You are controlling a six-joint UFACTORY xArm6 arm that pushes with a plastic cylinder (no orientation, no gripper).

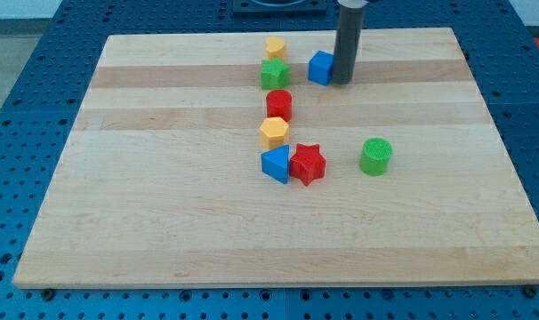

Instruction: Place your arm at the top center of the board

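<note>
Camera view shows the wooden board (163,231) on a blue pegboard table (20,107). Next in size, my rod is a plain stick with nothing to spread or pinch; my tip (341,80) rests near the board's top centre, touching the right side of the blue cube (320,68). Left stand a yellow block (275,48) and green star (274,75). Below come a red cylinder (279,105), yellow hexagon (274,132), blue triangle (275,164), red star (307,164), and green cylinder (375,156).
</note>
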